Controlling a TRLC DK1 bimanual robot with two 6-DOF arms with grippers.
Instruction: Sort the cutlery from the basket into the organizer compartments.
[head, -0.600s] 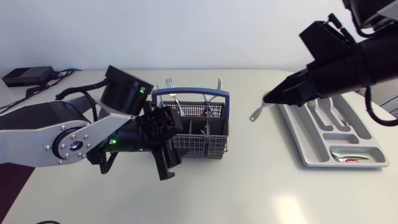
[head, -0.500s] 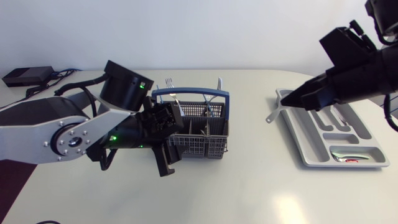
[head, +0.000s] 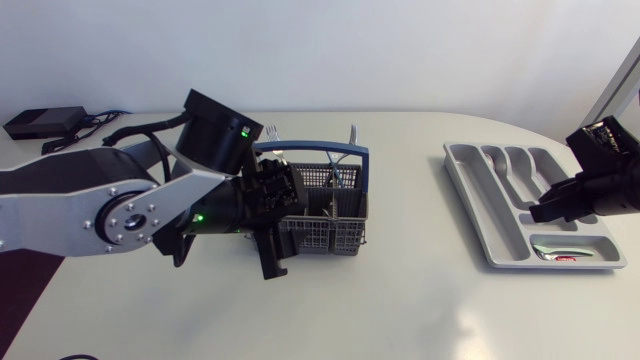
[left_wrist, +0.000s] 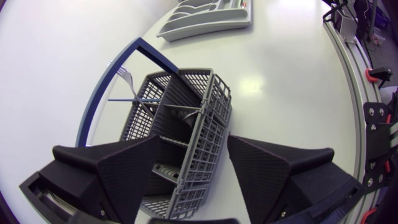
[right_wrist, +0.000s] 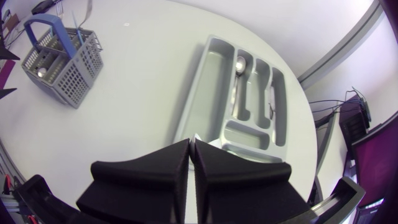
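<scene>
Across the table, a utensil, gripped in the right tool, was brought over the organizer for placing; left tool open.

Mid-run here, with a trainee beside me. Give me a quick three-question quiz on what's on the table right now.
1. True or false: the organizer is empty.
2. Which arm's gripper has its open fingers at the basket? A left, B right, C neither.
3. Fill in: the basket's handle is coloured ____.
Key: 1 false, a spoon lies in one compartment; 2 A, the left gripper; 3 blue.
</scene>
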